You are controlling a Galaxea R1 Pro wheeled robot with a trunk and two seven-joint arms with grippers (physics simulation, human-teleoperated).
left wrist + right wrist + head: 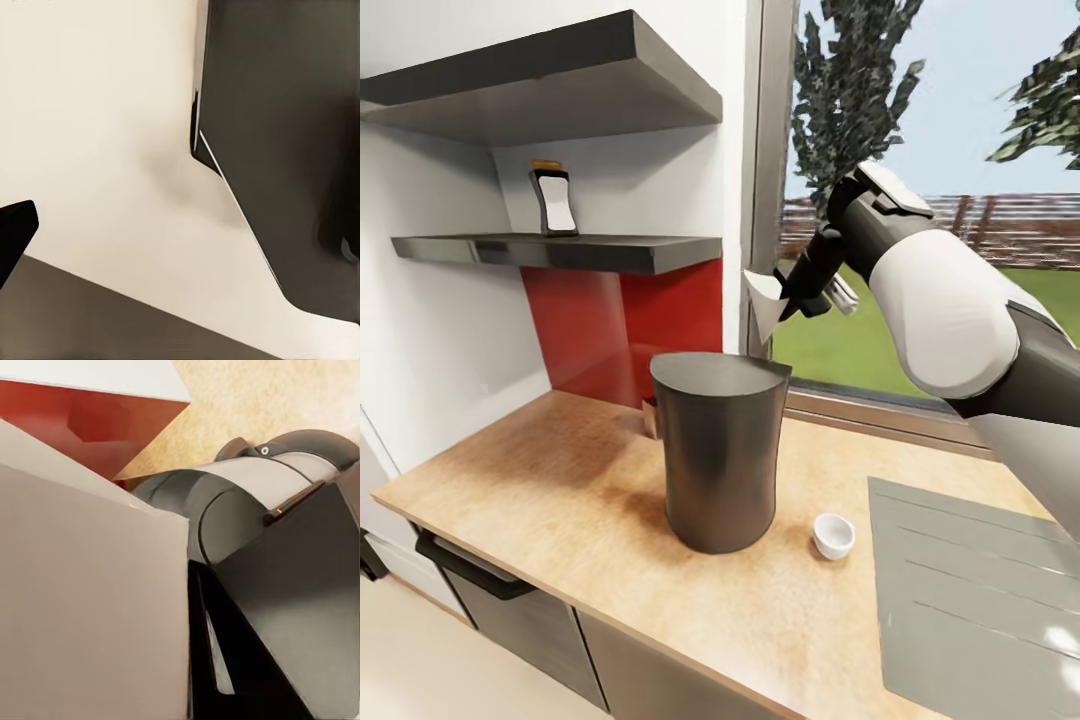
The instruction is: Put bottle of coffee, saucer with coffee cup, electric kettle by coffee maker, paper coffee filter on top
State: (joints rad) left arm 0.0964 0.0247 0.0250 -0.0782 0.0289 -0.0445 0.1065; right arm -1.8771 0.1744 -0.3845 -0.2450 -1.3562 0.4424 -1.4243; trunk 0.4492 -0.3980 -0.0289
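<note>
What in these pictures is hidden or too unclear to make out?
- Head view: something small behind the coffee maker, mostly hidden by it.
- Head view: the right gripper holds the paper coffee filter; its fingertips are hidden.
- Left wrist view: a dark corner shape, cut off by the edge.

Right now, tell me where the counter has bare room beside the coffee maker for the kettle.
The widest bare stretch of countertop lies left of the coffee maker, out to the white wall. A narrower bare strip runs along the front edge. The right side is tighter: the cup sits there, then the grey drainboard.
</note>
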